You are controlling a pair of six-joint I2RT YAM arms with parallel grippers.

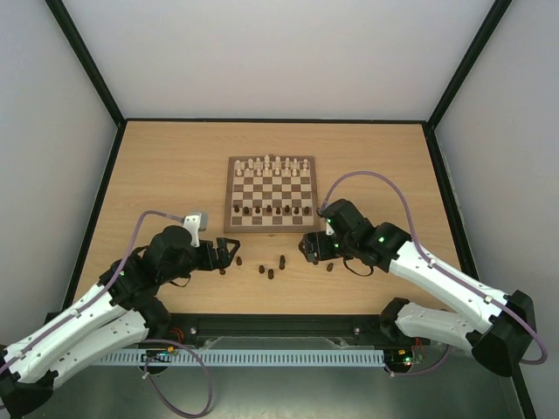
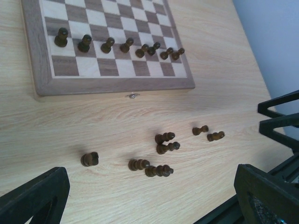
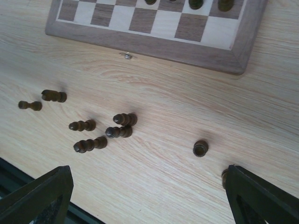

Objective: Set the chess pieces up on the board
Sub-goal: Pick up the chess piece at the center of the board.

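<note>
The board (image 1: pixel 271 228) lies mid-table with a row of dark pawns (image 1: pixel 272 210) on its near side. Several loose dark chess pieces (image 1: pixel 266 271) are scattered on the table in front of it. My left gripper (image 1: pixel 229 254) is open and empty, just left of them. In the left wrist view its fingers (image 2: pixel 35 196) frame a stubby rook (image 2: pixel 89 159) and standing pieces (image 2: pixel 159 171) below the board (image 2: pixel 117 85). My right gripper (image 1: pixel 307 247) is open and empty too. One upright piece (image 3: pixel 201 148) stands between its fingers (image 3: pixel 261 196), and another piece (image 3: pixel 225 176) peeks from behind the right one.
Cream-white chessmen (image 1: pixel 275 166) fill the board's far rows. A small metal clasp (image 3: pixel 126 56) sits on the board's near edge (image 3: pixel 154 46). A cluster of upright dark pieces (image 3: pixel 118 132) is left of the right gripper. Black frame rails border the table.
</note>
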